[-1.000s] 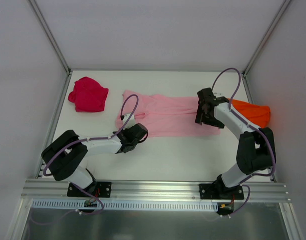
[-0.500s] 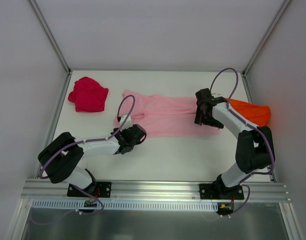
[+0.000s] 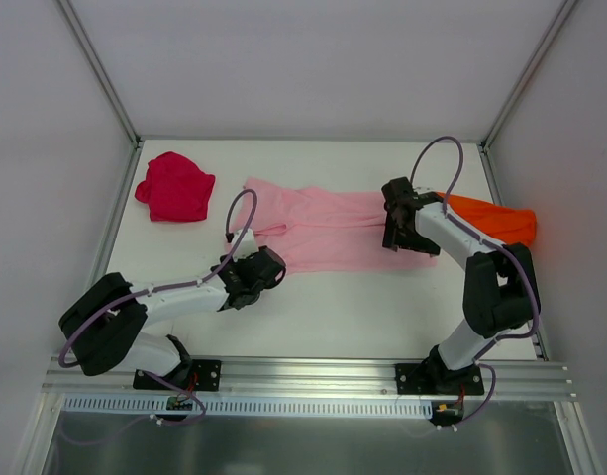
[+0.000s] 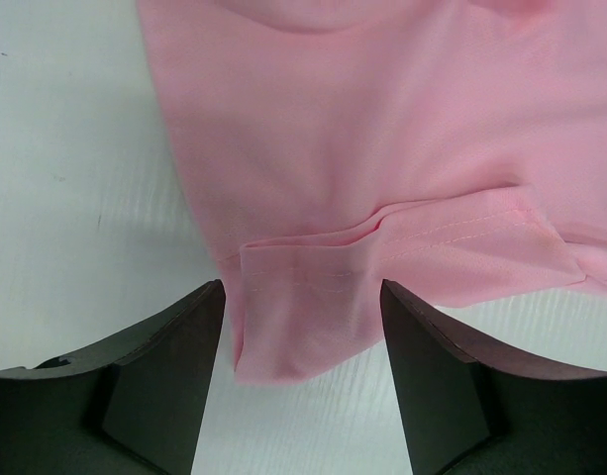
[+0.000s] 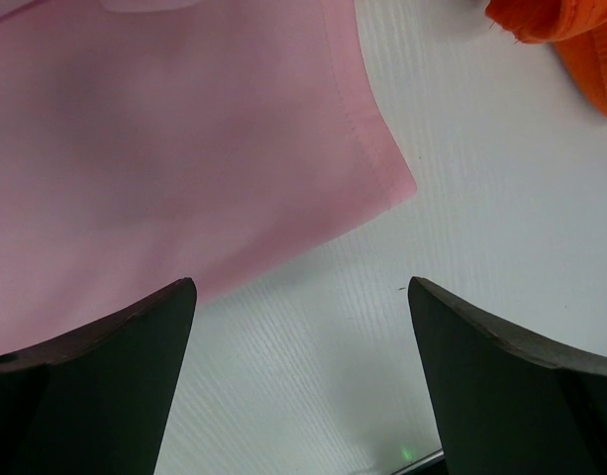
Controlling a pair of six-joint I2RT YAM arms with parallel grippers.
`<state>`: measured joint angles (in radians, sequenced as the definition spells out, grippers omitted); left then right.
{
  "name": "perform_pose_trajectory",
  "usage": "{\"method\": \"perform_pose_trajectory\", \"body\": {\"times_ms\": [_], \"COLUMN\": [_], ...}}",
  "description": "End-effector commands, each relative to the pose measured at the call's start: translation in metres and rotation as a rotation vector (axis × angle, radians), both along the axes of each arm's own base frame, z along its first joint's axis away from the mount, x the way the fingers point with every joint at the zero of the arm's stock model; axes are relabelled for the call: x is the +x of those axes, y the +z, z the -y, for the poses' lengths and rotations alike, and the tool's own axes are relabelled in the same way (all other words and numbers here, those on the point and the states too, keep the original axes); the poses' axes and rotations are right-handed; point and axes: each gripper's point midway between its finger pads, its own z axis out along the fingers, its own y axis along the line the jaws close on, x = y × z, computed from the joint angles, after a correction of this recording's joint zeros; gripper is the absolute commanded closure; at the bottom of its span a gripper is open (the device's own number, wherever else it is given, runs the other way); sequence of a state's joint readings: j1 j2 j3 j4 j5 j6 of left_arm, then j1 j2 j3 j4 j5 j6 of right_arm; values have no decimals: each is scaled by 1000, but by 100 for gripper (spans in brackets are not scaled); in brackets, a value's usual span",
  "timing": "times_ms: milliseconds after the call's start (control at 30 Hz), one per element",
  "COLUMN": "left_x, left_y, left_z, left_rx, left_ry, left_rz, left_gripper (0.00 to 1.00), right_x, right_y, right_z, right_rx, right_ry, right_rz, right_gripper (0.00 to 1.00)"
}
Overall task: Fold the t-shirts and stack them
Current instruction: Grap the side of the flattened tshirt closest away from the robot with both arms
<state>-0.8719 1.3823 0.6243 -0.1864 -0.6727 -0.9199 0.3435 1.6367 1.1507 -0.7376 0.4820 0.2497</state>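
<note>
Shirts first: the pink t-shirt (image 3: pixel 323 230) lies spread across the middle of the desk (image 3: pixel 333 307). The red t-shirt (image 3: pixel 174 188) is bunched at far left, and the orange t-shirt (image 3: pixel 496 220) is heaped near the pink one's right end. We see the left gripper (image 4: pixel 301 292) low over the pink hem's doubled corner, jaws parted astride it, gripping nothing. The right gripper (image 5: pixel 301 282) hangs over the right edge, jaws wide open and empty. We judge the pink fold is in hand; next, both must close on cloth edges and carry them over.
</note>
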Motion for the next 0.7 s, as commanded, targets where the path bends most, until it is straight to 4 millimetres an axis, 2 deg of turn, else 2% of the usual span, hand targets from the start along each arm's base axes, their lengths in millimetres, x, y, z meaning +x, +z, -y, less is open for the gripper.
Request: {"method": "perform_pose_trajectory", "body": {"times_ms": [0,333,667], "left_x": [1,0,5], "left_y": [7,-2,2], "left_z": [-4,-1,5], "left_rx": [3,-22,-41], "left_ry": [22,6,-18], "left_rz": [41,44,71], "left_gripper": [35,35,35], "right_x": [10,10,11], "right_y": [9,12,9], "right_z": [-3,-3,-5], "right_rx": [-11,-13,-15], "right_ry": [4,8,18], "right_rz": [34,41,34], "right_gripper": [6,6,6]}}
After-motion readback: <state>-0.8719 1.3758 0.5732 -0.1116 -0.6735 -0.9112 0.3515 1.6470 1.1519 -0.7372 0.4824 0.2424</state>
